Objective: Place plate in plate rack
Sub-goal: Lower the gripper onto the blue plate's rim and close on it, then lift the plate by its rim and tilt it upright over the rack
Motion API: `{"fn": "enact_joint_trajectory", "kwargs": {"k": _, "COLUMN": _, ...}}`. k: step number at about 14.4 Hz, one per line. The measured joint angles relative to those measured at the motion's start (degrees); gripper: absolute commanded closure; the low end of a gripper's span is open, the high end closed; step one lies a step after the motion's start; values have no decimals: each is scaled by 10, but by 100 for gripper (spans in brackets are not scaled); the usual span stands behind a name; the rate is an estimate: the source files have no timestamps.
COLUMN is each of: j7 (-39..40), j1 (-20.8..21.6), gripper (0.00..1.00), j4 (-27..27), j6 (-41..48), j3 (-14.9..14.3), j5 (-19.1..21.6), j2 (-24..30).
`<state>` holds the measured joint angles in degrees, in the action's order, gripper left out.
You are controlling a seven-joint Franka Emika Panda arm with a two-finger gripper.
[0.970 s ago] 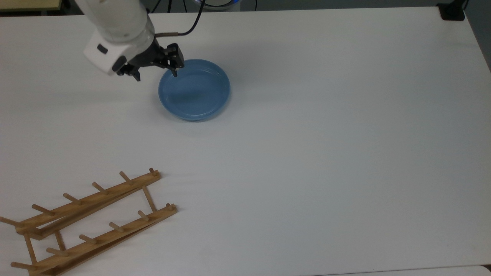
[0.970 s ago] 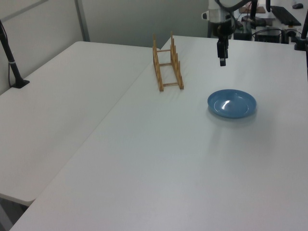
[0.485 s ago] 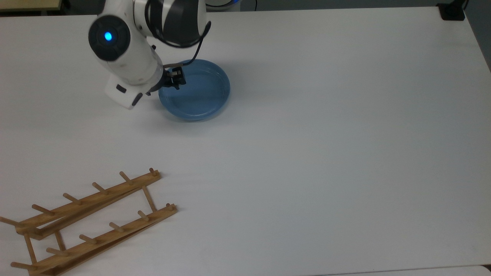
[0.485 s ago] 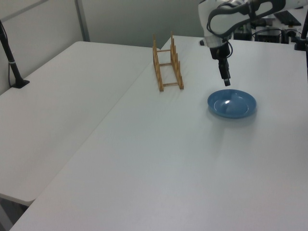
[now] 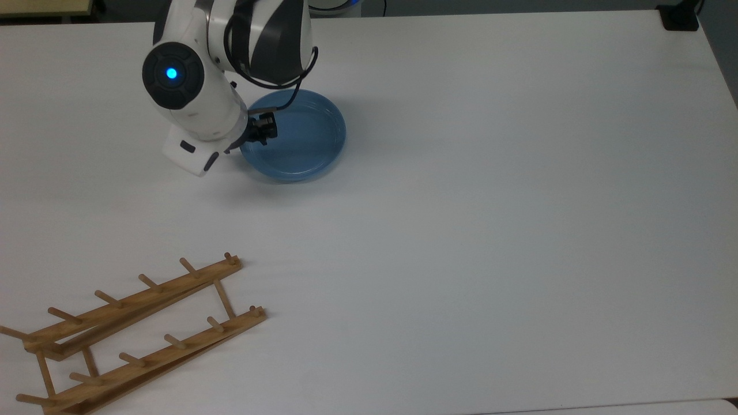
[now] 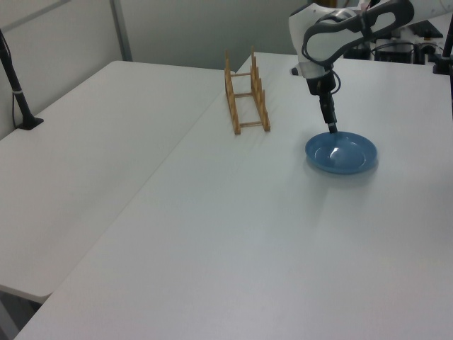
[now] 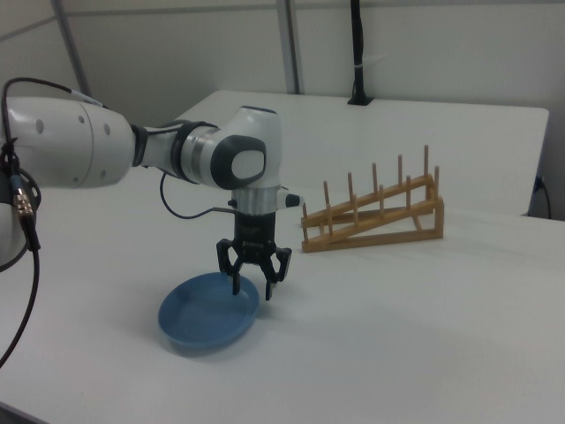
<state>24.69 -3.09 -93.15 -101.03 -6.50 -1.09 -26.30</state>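
White table (image 5: 490, 202) all round, nothing between the light-blue plate (image 5: 300, 138) and the wooden plate rack (image 5: 132, 334), which sits well apart toward the top view's lower left. Arm's bent over, wrist pointing down at a slight tilt, gripper (image 7: 252, 287) with fingers spread, straddling the plate's rim on the rack-facing side.

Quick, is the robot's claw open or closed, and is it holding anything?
Gripper: open, straddling the rim of the plate, holding nothing.
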Motion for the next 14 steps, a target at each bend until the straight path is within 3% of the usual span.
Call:
{"fn": "enact_joint_trajectory", "kwargs": {"k": 1, "j7": 0, "j1": 1, "gripper": 33, "j4": -2, "j6": -11, "j3": 0, "j5": -3, "j2": -5}}
{"fn": "enact_joint_trajectory", "kwargs": {"k": 3, "j7": 0, "j1": 3, "gripper": 47, "j4": -5, "j6": -24, "j3": 0, "j5": -7, "j2": -18}}
{"fn": "enact_joint_trajectory", "kwargs": {"k": 6, "j7": 1, "j1": 9, "gripper": 91, "j4": -6, "j6": -26, "j3": 0, "j5": -7, "j2": -23}}
{"fn": "enact_joint_trajectory", "kwargs": {"k": 7, "j7": 1, "j1": 13, "gripper": 99, "j4": -6, "j6": -26, "j3": 0, "j5": -7, "j2": -23}}
{"fn": "enact_joint_trajectory", "kwargs": {"k": 14, "j7": 14, "j1": 16, "gripper": 100, "j4": -6, "j6": -26, "j3": 0, "j5": -8, "j2": -19}}
